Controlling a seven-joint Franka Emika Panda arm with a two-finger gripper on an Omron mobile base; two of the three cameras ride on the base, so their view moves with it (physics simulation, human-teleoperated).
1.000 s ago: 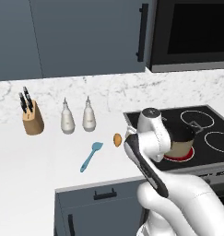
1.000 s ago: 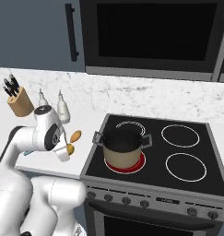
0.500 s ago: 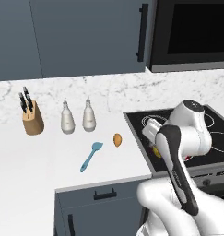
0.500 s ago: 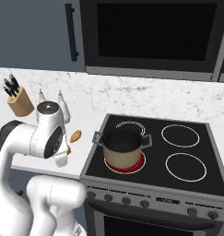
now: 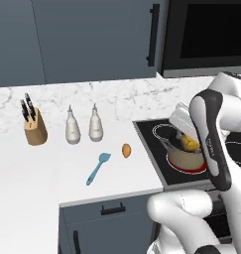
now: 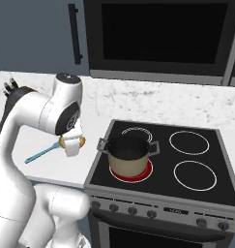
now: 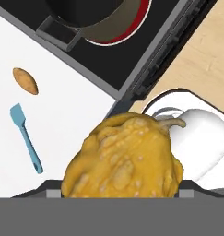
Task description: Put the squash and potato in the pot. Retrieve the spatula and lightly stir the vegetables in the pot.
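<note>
A wooden knife block (image 5: 34, 131) with dark-handled knives stands at the far left of the white countertop (image 5: 42, 173), near the marbled back wall. To its right stand two white bottles (image 5: 72, 129), side by side. Nearer the front edge lies the light blue spatula (image 5: 97, 167), its flared blade pointing toward the back; in the hand view it shows as a slim blue tool (image 7: 25, 136) on bare white counter. Just right of the blade, apart from it, rests the smooth orange-tan oval potato (image 5: 126, 150), close to the counter's right edge where the black stove top (image 6: 206, 193) begins. The two-finger gripper (image 6: 72, 143) hangs above that seam between counter and stove, its jaws spread wide around the lumpy golden-yellow squash (image 7: 125, 159), which it holds clear of every surface. The short beige-tan pot (image 6: 129, 155) with black rim and side handles sits on the glowing red front-left burner (image 6: 146, 172), and its inside looks empty.
</note>
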